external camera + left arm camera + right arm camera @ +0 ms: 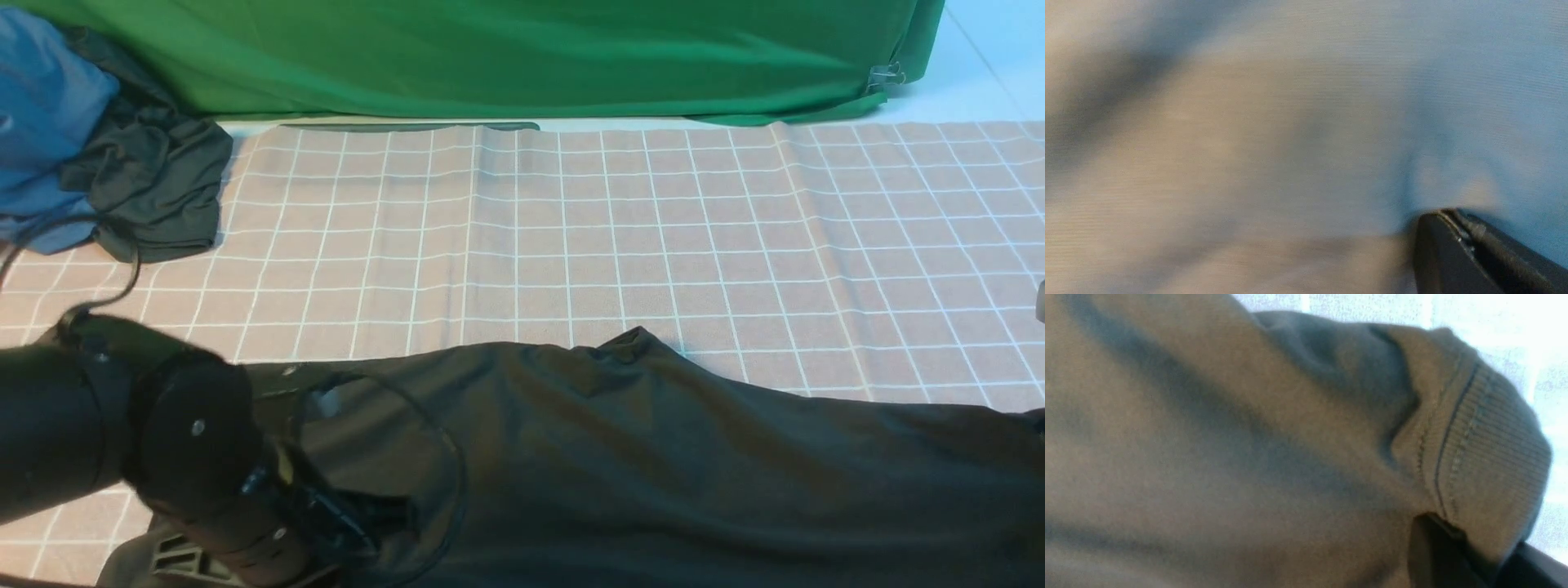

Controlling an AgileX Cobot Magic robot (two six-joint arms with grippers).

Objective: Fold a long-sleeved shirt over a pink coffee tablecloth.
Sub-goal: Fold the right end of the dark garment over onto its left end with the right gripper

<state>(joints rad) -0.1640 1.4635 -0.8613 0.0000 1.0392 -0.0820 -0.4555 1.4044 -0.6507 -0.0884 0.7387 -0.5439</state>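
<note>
**Front view: shirt held at the right end only, most of the folding left to do**

The long-sleeved shirt [653,457] lies stretched out as one long dark band along the near edge of the pink coffee tablecloth [571,229]. It runs from under the left arm [122,425] to the right edge of the picture. Its far edge is mostly straight, with one small peak of cloth poking up near the middle. I can't pick out sleeves, collar or lettering, so I can't say which side faces up or whether a first fold is already in it.

The left gripper [1447,222] has its jaws pressed together, and blurred fabric puckers right at the tips. To my eye it is sliding over the shirt, empty. The right gripper [1472,545] is clamped on a ribbed band [1486,449] of the shirt, which wraps over its jaws. Whether that band is cuff or hem I can't tell.

I'd call this an early stage. The garment is laid out and held at the right end, but it is nowhere near a compact stack. The ends have yet to be brought over, the sleeves tucked in, and the bundle laid flat on the pink grid.

Farther off, a dark grey-green garment [155,188] is heaped against a blue garment [41,122] at the far left. A green cloth [490,57] hangs along the back.
</note>
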